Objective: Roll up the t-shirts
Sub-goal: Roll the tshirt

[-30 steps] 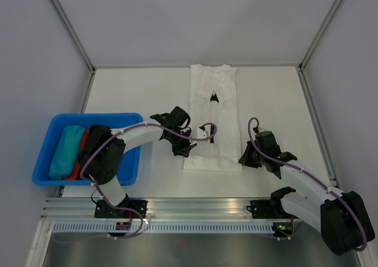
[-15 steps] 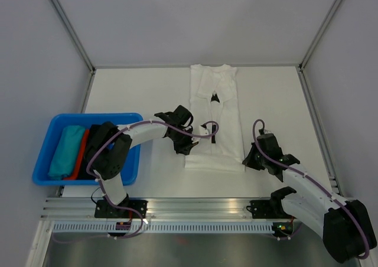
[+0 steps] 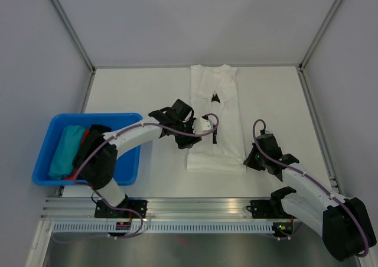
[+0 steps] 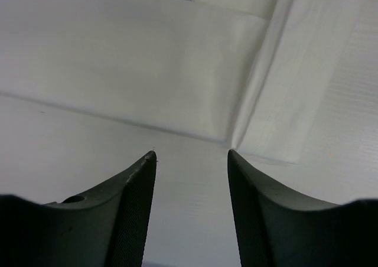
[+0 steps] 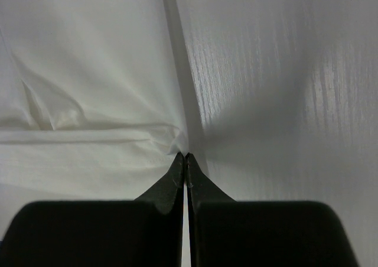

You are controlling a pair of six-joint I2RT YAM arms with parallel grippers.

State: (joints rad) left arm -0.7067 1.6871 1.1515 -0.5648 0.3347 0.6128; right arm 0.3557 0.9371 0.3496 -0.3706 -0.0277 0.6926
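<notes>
A white t-shirt (image 3: 223, 104) with small black marks lies folded into a long narrow strip down the middle of the table. My left gripper (image 3: 196, 129) hovers at the strip's left edge, open, with only bare table between its fingers (image 4: 137, 184); folded white cloth (image 4: 147, 60) lies just beyond them. My right gripper (image 3: 247, 160) is shut at the strip's near right corner, and the cloth (image 5: 88, 72) puckers into its tips (image 5: 186, 155). Teal (image 3: 64, 150), red (image 3: 83, 144) and black (image 3: 98, 130) rolls lie in the blue bin.
The blue bin (image 3: 94, 116) stands at the table's left side, partly under my left arm. Grey walls and slanted frame posts close the back and sides. A metal rail (image 3: 195, 211) runs along the near edge.
My left gripper has opened and let go of the shirt's left edge. My right gripper has shifted slightly right, drawing the shirt's near corner with it.
</notes>
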